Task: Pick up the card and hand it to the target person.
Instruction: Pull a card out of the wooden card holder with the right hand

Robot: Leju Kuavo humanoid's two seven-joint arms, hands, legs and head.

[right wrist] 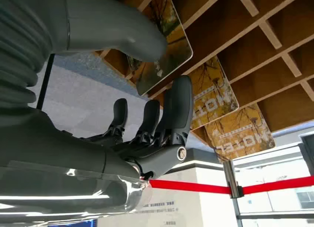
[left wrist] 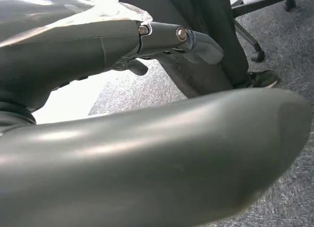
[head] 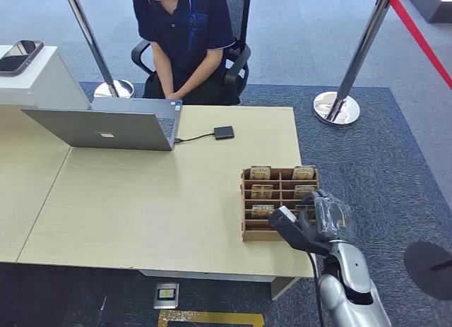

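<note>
- Right robot hand (right wrist: 148,89) pinches a card (right wrist: 163,45) between its thick grey thumb (right wrist: 122,33) and a dark finger (right wrist: 177,107); the other dark fingers curl in beside that one, under the card's edge.
- That card, printed with autumn trees on a yellow-brown ground, sits at the near end of a wooden organizer (head: 279,202), tilted against a divider; the right wrist view does not settle whether it is still seated in its slot or already lifted clear.
- Further slots of the organizer (right wrist: 259,55) hold more cards (right wrist: 218,97) of the same print, each marked "HOTEL"; from the head view, cards show in both columns of compartments, in the far and middle rows, plus one in a nearer row of the left column.
- From the head view, the right robot hand (head: 311,224) is at the organizer's near right corner, overlapping its front edge, with the silver right arm (head: 349,284) rising to it from below.
- Left robot hand (left wrist: 177,40) appears in its own wrist view above grey carpet, one finger stretched out straight and nothing visible in it; whether the rest of the fingers are spread or curled cannot be told.
- Light wooden counter (head: 159,207) carries the organizer near its right end, well apart from an open grey laptop (head: 106,129) and a small black device (head: 224,133) cabled to it.
- Person (head: 186,37) in a dark blue shirt sits on a black chair behind the counter's far edge, leaning towards the laptop.
</note>
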